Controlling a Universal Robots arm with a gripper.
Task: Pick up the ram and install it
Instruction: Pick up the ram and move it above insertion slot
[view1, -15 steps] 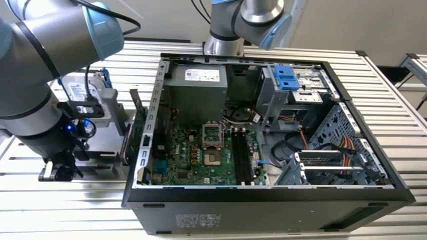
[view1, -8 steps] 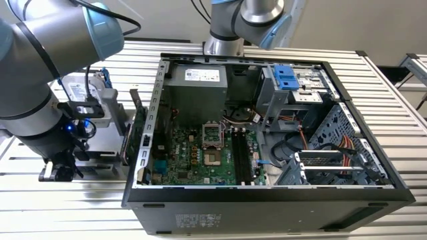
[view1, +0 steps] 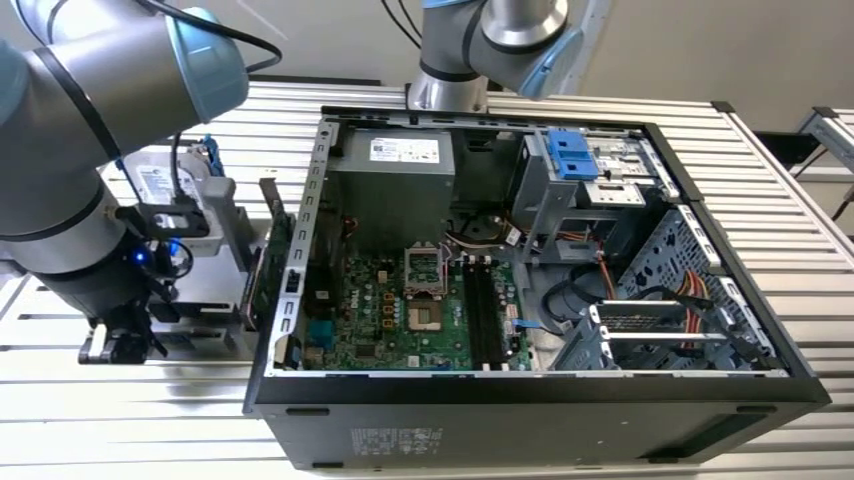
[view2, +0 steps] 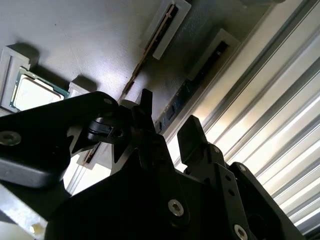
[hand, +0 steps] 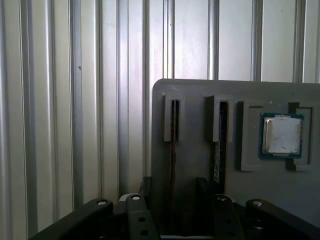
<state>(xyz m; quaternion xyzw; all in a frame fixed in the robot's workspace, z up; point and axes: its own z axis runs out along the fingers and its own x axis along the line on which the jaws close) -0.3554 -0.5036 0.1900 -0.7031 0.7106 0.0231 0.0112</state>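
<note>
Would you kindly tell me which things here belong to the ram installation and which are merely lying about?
Belonging: ram stick at the edge of the tray; gripper, open, close to it; memory slots in the computer case.
Lying about: second ram stick; processor chip; hard drive.

Ram (hand: 218, 155) lower end hidden behind gripper (hand: 175, 187) (body cut by picture edge); chips too small to tell.
</note>
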